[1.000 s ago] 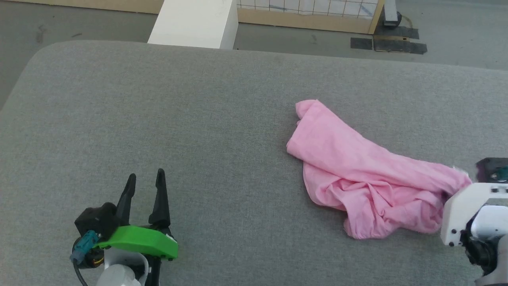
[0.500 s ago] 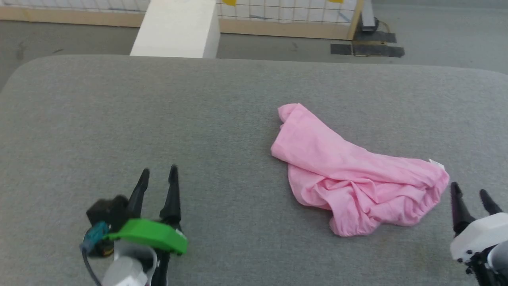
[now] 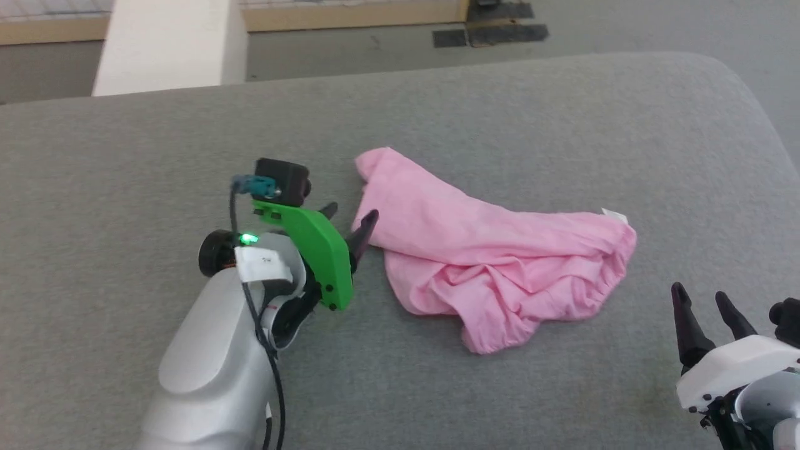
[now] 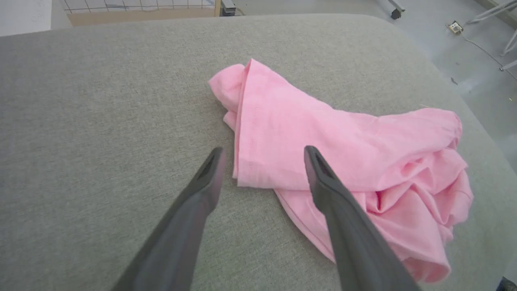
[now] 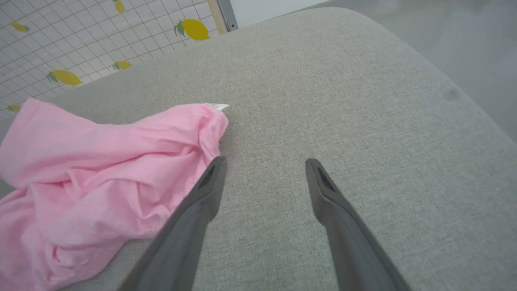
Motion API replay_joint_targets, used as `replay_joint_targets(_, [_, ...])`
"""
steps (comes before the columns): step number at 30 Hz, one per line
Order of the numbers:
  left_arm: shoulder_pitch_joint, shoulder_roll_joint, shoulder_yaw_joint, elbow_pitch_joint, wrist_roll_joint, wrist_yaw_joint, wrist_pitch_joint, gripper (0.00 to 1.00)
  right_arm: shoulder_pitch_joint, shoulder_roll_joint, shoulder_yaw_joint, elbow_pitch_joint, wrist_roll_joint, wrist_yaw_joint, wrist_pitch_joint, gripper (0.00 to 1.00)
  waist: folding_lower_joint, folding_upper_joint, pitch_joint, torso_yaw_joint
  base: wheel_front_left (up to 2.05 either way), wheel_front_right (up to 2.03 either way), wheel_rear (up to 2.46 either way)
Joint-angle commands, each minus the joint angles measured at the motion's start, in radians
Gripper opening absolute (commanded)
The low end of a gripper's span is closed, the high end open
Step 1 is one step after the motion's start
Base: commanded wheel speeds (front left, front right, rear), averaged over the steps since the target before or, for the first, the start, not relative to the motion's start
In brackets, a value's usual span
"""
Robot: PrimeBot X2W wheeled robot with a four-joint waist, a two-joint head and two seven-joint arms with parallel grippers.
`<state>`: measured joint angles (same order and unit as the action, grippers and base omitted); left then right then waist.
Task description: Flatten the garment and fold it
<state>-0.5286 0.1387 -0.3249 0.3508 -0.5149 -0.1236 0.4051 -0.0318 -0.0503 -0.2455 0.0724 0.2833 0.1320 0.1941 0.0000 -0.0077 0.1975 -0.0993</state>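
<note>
grey pad (image 3: 125, 156), garment (image 3: 487, 256) bunched, inner folds hidden; left tool (image 3: 352, 212), right tool (image 3: 699, 292) spread, empty.

Quick count: one pink garment (image 3: 487, 262) on one grey bench (image 3: 562, 125), one white label (image 3: 614, 216) at the garment's right end. Two hands, left hand (image 3: 352, 212) just left of the garment, right hand (image 3: 699, 292) off to its right. Two fingers (image 4: 190, 218) each.

Left gripper (image 3: 352, 211) now beside garment (image 3: 487, 250)
</note>
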Motion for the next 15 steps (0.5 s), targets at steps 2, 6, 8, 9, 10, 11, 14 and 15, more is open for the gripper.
replay_joint_targets(2, [-0.031, 0.032, -0.020, 0.016, 0.008, -0.006, 0.021, 1.00, -0.018, 0.000, 0.010, 0.011, 0.016, -0.001, -0.016, 1.00, 0.0000, 0.0077, 0.059, -0.072, 0.00, 0.00, 0.00])
replay_joint_targets(6, [-0.048, 0.066, -0.042, 0.053, 0.034, -0.005, 0.033, 1.00, -0.021, 0.000, 0.019, 0.024, 0.026, -0.001, -0.035, 1.00, 0.0000, 0.0077, 0.078, -0.100, 0.00, 0.00, 0.00])
replay_joint_targets(8, [-0.052, 0.078, -0.049, 0.073, 0.045, -0.005, 0.032, 1.00, -0.022, 0.000, 0.021, 0.029, 0.028, -0.001, -0.043, 1.00, 0.0000, 0.0077, 0.084, -0.106, 0.00, 0.00, 0.00])
replay_joint_targets(9, [-0.054, 0.080, -0.050, 0.082, 0.046, -0.005, 0.028, 1.00, -0.022, 0.000, 0.021, 0.032, 0.029, -0.001, -0.047, 1.00, 0.0000, 0.0077, 0.085, -0.109, 0.00, 0.00, 0.00])
replay_joint_targets(10, [-0.054, 0.081, -0.052, 0.091, 0.043, -0.005, 0.030, 1.00, -0.023, 0.000, 0.021, 0.034, 0.031, -0.001, -0.050, 1.00, 0.0000, 0.0077, 0.086, -0.110, 0.00, 0.00, 0.00])
replay_joint_targets(11, [-0.055, 0.080, -0.054, 0.099, 0.039, -0.005, 0.029, 1.00, -0.024, 0.000, 0.022, 0.036, 0.031, -0.001, -0.052, 1.00, 0.0000, 0.0077, 0.088, -0.111, 0.00, 0.00, 0.00])
replay_joint_targets(14, [-0.060, 0.078, -0.059, 0.107, 0.025, -0.006, 0.007, 0.49, -0.026, 0.000, 0.023, 0.043, 0.031, -0.001, -0.060, 1.00, 0.0000, 0.0077, 0.090, -0.109, 0.00, 0.00, 0.00])
replay_joint_targets(15, [-0.062, 0.078, -0.060, 0.105, 0.023, -0.006, -0.009, 0.20, -0.028, 0.000, 0.026, 0.045, 0.031, -0.001, -0.062, 1.00, 0.0000, 0.0077, 0.090, -0.107, 0.00, 0.00, 0.00])
